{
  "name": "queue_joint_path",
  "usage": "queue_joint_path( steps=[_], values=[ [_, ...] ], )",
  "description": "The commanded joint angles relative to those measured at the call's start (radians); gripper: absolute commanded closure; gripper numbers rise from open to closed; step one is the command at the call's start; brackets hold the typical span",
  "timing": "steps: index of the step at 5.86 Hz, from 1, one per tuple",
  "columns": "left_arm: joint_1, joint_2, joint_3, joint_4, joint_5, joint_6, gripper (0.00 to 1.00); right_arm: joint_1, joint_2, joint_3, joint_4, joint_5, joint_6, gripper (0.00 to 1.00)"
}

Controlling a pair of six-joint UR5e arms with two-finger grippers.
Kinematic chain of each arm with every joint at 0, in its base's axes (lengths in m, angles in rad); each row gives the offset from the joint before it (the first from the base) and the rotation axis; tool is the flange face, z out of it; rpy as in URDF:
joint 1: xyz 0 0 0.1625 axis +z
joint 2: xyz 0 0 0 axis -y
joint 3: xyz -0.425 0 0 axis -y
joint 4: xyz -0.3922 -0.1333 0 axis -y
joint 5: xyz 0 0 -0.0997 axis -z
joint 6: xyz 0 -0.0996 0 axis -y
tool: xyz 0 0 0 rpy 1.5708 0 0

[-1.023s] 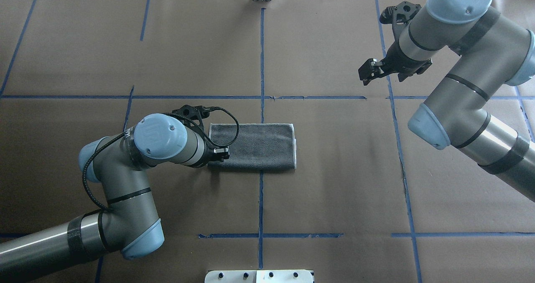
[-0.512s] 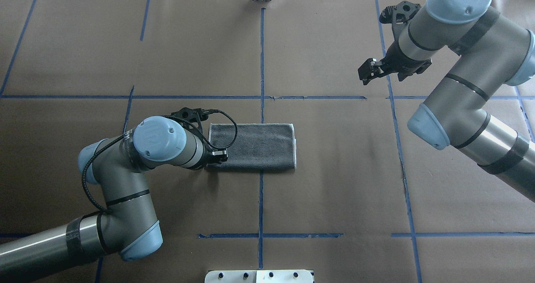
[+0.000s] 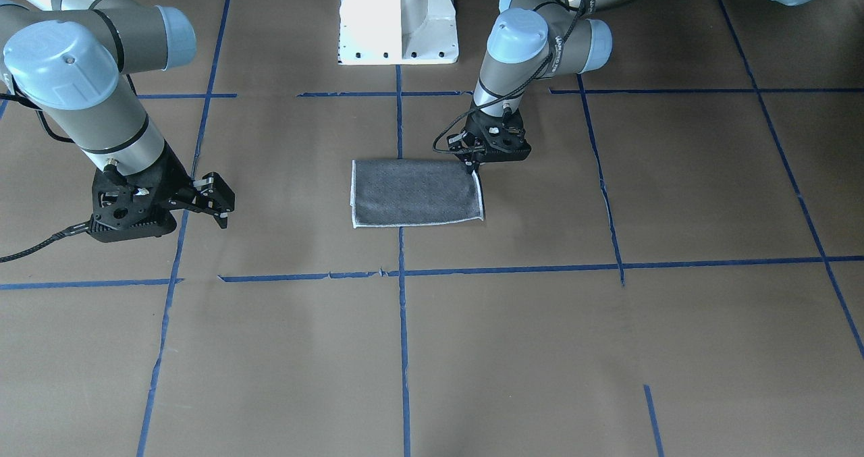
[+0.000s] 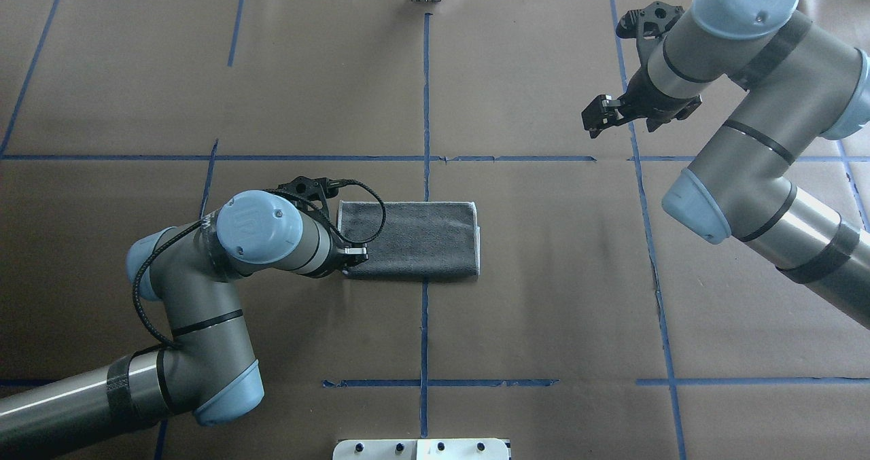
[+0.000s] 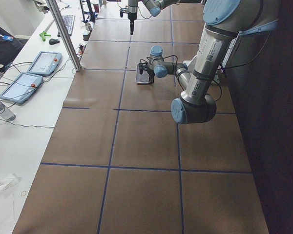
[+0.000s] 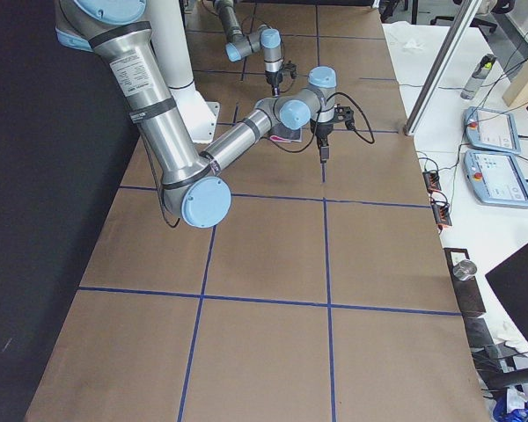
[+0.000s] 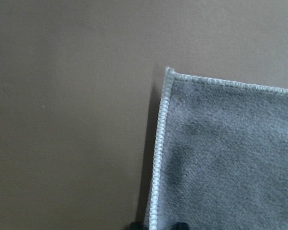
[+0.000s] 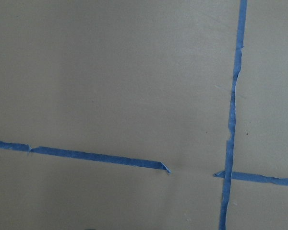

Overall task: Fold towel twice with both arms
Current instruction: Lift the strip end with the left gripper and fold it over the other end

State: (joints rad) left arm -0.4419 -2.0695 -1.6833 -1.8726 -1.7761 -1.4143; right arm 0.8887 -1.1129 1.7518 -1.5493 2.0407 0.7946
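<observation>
The towel (image 3: 415, 190) lies folded into a rectangle, grey face up, near the table's middle; it also shows in the overhead view (image 4: 414, 239). My left gripper (image 3: 471, 167) points down at the towel's corner nearest the robot's left side (image 4: 353, 253). In the left wrist view the two fingertips (image 7: 180, 225) straddle the pale stitched edge of the towel (image 7: 230, 158), close together, and look shut on it. My right gripper (image 3: 219, 207) is open and empty, held above bare table far to the right of the towel (image 4: 593, 121).
Blue tape lines (image 4: 425, 107) divide the brown paper table cover. The white pedestal base (image 3: 398, 18) stands at the robot's side of the table. A metal post (image 5: 63, 34) and tablets (image 5: 39, 63) stand on the side bench beyond the table.
My left arm has shifted slightly back toward the robot and left, and the towel has slid a few pixels with it. The right arm has barely moved.
</observation>
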Motion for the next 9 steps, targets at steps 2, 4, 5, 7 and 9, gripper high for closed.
queue_joint_path(
  steps=[2,4,5,7,9],
  values=[
    [-0.001,-0.052,-0.027,0.074,0.001,0.0,1.0,0.019,-0.005,0.0,0.0,0.015,-0.032,0.0],
    [0.0,-0.176,-0.016,0.214,0.007,-0.002,1.0,0.042,-0.037,0.002,0.002,0.025,-0.073,0.0],
    [0.003,-0.232,0.016,0.219,0.036,0.0,1.0,0.05,-0.048,0.002,0.005,0.026,-0.077,0.0],
    [0.009,-0.393,0.175,0.253,0.052,0.0,1.0,0.073,-0.08,0.002,0.006,0.048,-0.119,0.0],
    [0.017,-0.516,0.331,0.247,0.076,0.002,1.0,0.094,-0.091,0.002,0.006,0.062,-0.141,0.0]
  ],
)
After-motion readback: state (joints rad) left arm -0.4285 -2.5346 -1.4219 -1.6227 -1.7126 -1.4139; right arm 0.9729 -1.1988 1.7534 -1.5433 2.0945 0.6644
